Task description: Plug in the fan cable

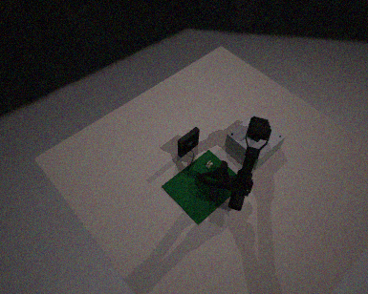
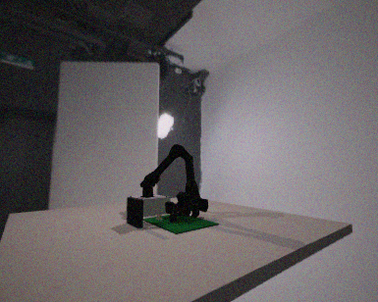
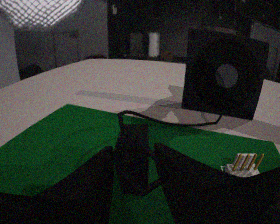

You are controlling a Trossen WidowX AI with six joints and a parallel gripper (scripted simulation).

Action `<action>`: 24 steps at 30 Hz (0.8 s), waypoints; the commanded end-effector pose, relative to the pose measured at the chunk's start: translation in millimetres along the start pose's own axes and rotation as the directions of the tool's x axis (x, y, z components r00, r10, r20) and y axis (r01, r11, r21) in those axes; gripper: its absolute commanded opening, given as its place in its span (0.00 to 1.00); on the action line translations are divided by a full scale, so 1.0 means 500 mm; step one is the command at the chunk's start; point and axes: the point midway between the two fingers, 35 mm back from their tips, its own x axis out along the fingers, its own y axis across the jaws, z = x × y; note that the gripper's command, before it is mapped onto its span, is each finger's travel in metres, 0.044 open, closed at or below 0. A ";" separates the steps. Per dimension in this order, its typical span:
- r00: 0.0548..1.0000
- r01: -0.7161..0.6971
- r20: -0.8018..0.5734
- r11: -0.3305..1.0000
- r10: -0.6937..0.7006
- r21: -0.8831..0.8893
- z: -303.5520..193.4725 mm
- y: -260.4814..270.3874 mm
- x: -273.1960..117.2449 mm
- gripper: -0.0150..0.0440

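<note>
The dark plug is between the fingertips of my gripper, low over the green board. The fingers are slightly open, with a narrow gap on each side of the plug. Whether its underside touches the board is hidden. The four-pin header has bare, gold pins and lies to the right of the plug in the wrist view. The black cable runs from the plug to the fan, which stands upright beyond the board edge.
A grey box stands beside the board, under the arm's base. The arm reaches from it over the board. The cable arches behind the plug, and the fan rises near the header's side of the board. The scene is dim.
</note>
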 end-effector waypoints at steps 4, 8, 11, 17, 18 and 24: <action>1.000 0.000 0.000 1.000 0.000 0.000 0.000 0.000 0.000 0.49; 1.000 0.000 0.000 1.000 0.000 0.000 0.000 0.000 0.000 0.49; 1.000 0.000 0.000 1.000 0.000 0.000 0.000 0.000 0.000 0.49; 1.000 0.000 0.000 1.000 0.000 0.000 0.000 0.000 0.000 0.49; 1.000 0.000 0.000 1.000 0.000 0.000 0.000 0.000 0.000 0.49; 1.000 -0.007 -0.012 1.000 0.007 -0.001 -0.001 0.003 -0.015 0.49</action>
